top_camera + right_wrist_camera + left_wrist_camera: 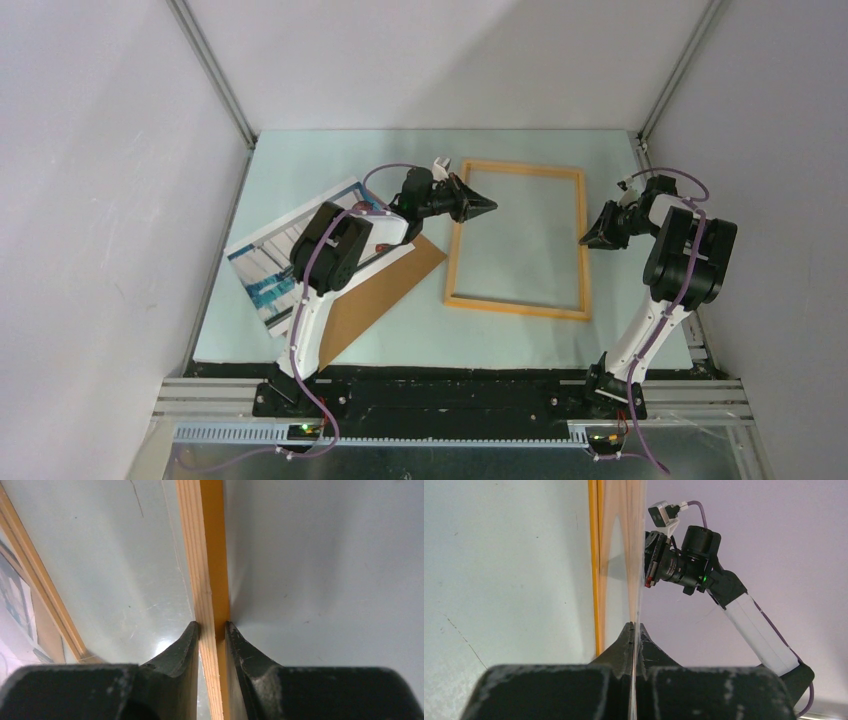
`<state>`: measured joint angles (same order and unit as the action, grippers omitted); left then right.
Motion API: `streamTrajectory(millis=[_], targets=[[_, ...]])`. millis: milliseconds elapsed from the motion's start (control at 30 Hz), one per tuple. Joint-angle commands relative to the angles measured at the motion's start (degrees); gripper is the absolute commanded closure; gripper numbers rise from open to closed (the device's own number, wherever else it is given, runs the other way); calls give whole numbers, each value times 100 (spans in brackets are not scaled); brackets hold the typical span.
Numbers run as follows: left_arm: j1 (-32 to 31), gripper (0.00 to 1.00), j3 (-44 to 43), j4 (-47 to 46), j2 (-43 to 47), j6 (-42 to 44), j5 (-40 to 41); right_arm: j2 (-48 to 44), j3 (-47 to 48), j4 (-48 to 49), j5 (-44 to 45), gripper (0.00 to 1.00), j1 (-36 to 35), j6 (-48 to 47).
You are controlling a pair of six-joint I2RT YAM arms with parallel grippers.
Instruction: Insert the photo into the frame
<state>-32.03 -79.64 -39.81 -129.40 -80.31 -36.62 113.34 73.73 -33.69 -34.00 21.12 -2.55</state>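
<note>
Two robot arms work at a thin orange-yellow frame [515,306] lying flat on a pale green table [520,345], just toward 3 o'clock from the table's middle in the overhead view. The right gripper [586,240] meets the frame at its 3 o'clock rail. The right wrist view shows its two black fingers [175,650] pinching that rail from either side, one on the bare wood face and one on the orange face.

The left gripper [488,206] reaches in from the frame's 10 o'clock corner, its tips just inside the left rail. Its jaws are pressed together. In the left wrist view a thin glossy edge [636,605] runs up from between them. That is the edge of a clear sheet.

The photo [268,270] is outside the frame, at about 9 o'clock from it. It lies face up and askew, partly hidden under the left arm [325,255]. It overlaps a plain brown backing board [375,290], which sits at the frame's 8 o'clock with its corner near the left rail.
</note>
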Motion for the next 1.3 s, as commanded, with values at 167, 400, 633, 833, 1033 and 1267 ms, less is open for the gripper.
streamTrajectory(millis=[167, 400, 633, 833, 1033, 1267], targets=[[-100, 100, -297, -299, -156, -304, -79, 79, 189, -137, -198, 96, 50, -14], [-108, 100, -337, -299, -233, -426, -93, 78, 231, -195, -255, 95, 58, -62], [-126, 100, -530, -209, -323, -192, -219, 102, 230, -234, -277, 96, 58, -112], [-127, 100, -631, -112, -359, 1, -267, 113, 268, -262, -280, 96, 50, -114], [-147, 100, -581, -89, -349, 122, -286, 143, 273, -263, -270, 96, 63, -130], [-200, 100, -508, -84, -331, 262, -287, 177, 307, -254, -288, 96, 75, -140]])
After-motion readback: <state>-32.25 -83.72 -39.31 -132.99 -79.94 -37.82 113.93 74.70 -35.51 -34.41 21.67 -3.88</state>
